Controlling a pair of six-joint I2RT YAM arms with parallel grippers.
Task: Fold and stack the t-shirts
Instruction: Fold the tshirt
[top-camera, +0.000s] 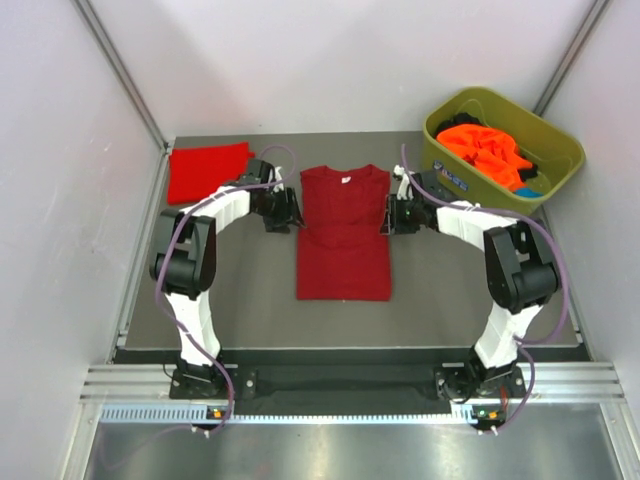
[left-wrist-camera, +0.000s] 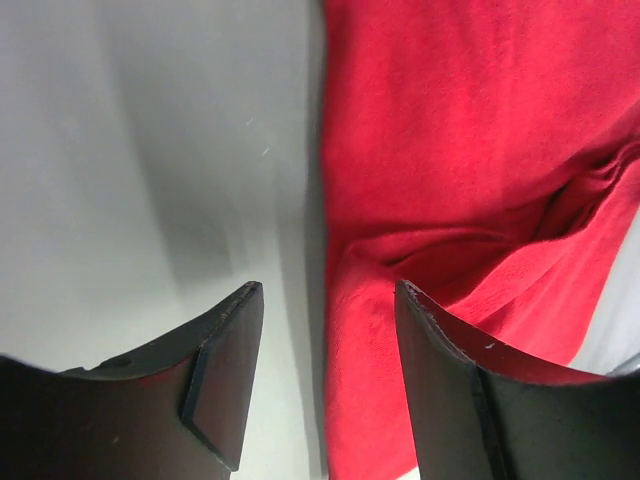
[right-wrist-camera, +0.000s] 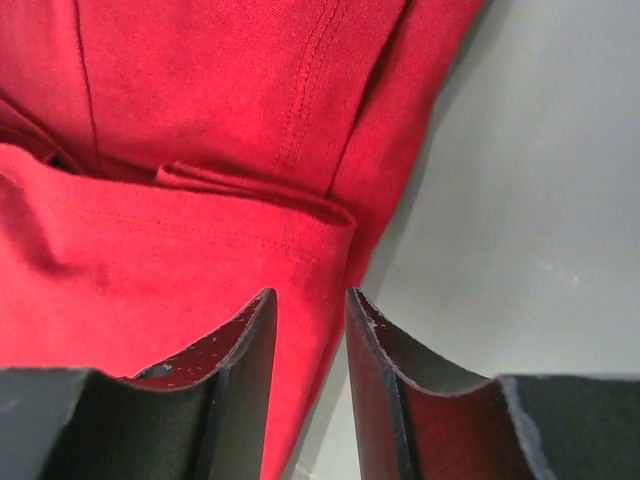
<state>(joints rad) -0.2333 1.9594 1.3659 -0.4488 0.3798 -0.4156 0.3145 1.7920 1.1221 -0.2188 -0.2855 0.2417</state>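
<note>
A dark crimson t-shirt (top-camera: 343, 235) lies flat at the table's middle, sleeves folded in, its white neck label at the far end. My left gripper (top-camera: 291, 214) sits at its left edge and my right gripper (top-camera: 391, 214) at its right edge. In the left wrist view the left gripper (left-wrist-camera: 328, 300) is open, and the shirt's (left-wrist-camera: 450, 150) edge runs under the gap, ungripped. The right gripper (right-wrist-camera: 310, 300) is open by a narrower gap over the folded shirt (right-wrist-camera: 200, 120) edge. A brighter red t-shirt (top-camera: 208, 170) lies folded at the back left. Orange, black and blue clothes lie in the tub.
The olive-green tub (top-camera: 560, 150) stands at the back right corner, close behind the right arm. Grey table surface (top-camera: 250, 300) shows on both sides of the crimson shirt. White walls close in the left, right and back.
</note>
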